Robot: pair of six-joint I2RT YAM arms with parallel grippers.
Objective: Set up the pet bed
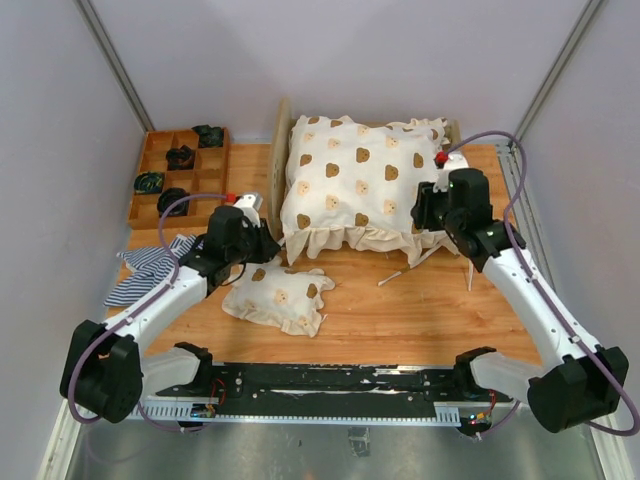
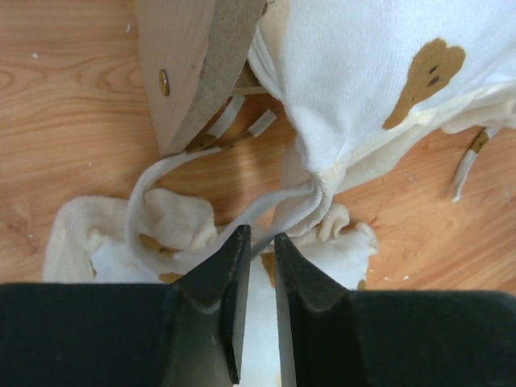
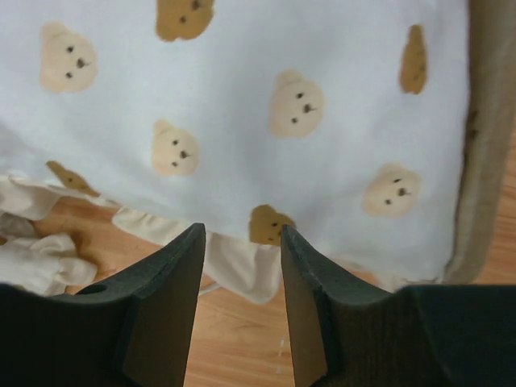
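Left tool [image 2: 260, 235] has its two fingers drawn nearly together with only a thin slit between them. A white tie [image 2: 290, 214] from the gathered corner of the quilt [image 1: 350, 185] runs down to that slit; whether the tie is pinched cannot be told. This tool sits at the quilt's near left corner, just beside one wooden end board of the bed frame [image 1: 283, 140]. Below it a small bear-print pillow [image 1: 280, 295] lies flat on the tabletop [image 1: 400, 310].

Right tool [image 3: 242, 230] stands open with nothing between its fingers. It is poised over the quilt's ruffled edge at the right end of the bed.

The bed frame stands at the back middle of the tabletop, draped by the quilt so that only its two end boards show. The striped cloth [image 1: 150, 265] lies crumpled at the left edge, well apart from the frame and partly under the left arm. Behind it sits a brown tray [image 1: 150, 195] holding dark items.
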